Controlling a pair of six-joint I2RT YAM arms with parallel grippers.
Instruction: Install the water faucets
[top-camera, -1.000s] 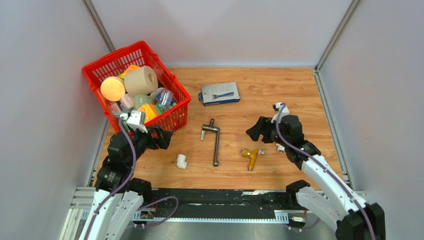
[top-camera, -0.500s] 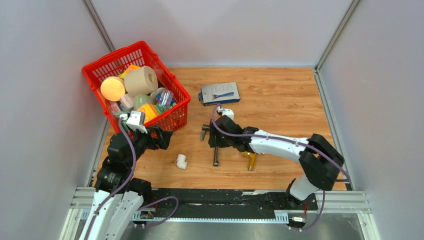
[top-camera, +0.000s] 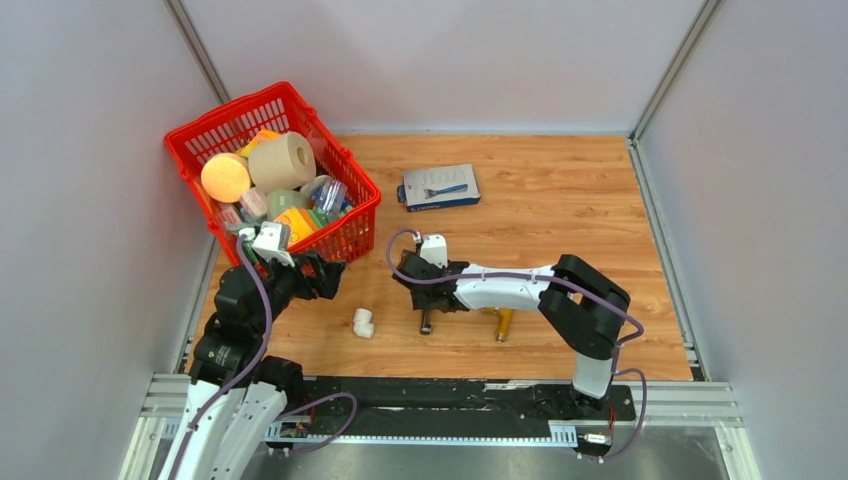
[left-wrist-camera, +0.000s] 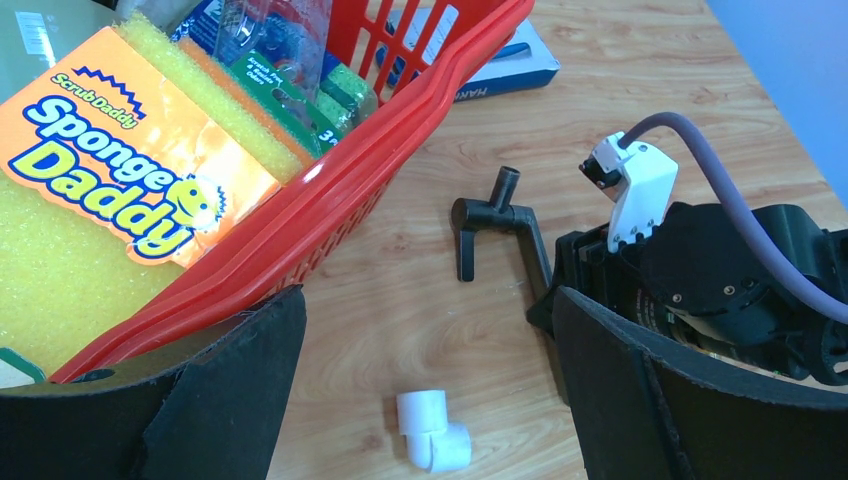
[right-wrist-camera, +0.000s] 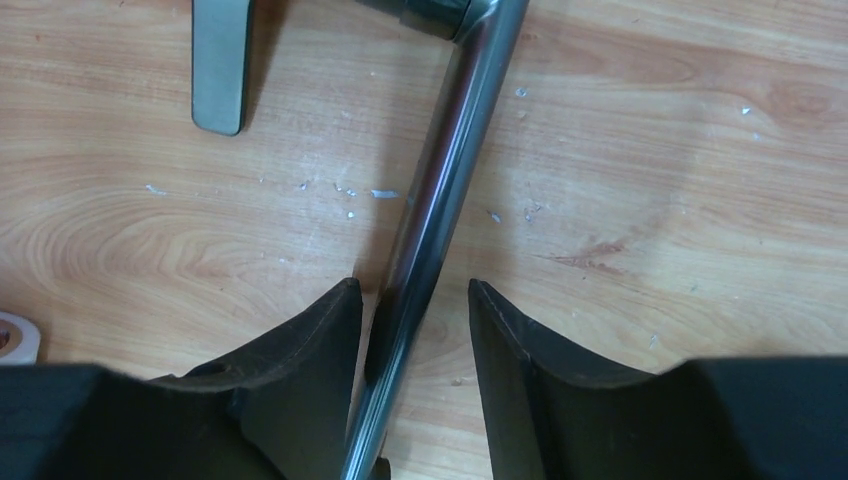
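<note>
The water faucet (top-camera: 427, 318), a dark grey metal L-shaped tube with a short crossbar, lies flat on the wooden table; my right arm covers most of it from above. In the right wrist view its tube (right-wrist-camera: 450, 150) runs between the fingers of my right gripper (right-wrist-camera: 412, 290), which is open and straddles it, with a gap on the right side. From above, the right gripper (top-camera: 418, 280) reaches in from the right. My left gripper (top-camera: 322, 275) is open and empty by the basket. The left wrist view shows the faucet's crossbar (left-wrist-camera: 490, 213).
A white elbow fitting (top-camera: 363, 322) lies between the left fingers' lines (left-wrist-camera: 432, 432). A brass fitting (top-camera: 503, 318) lies right of the faucet. A red basket (top-camera: 300, 100) full of items stands at back left. A blue razor box (top-camera: 440, 187) lies behind.
My right arm has swung left from the right side of the table and come down over the faucet, its fingers now on both sides of the tube. The left arm has not moved.
</note>
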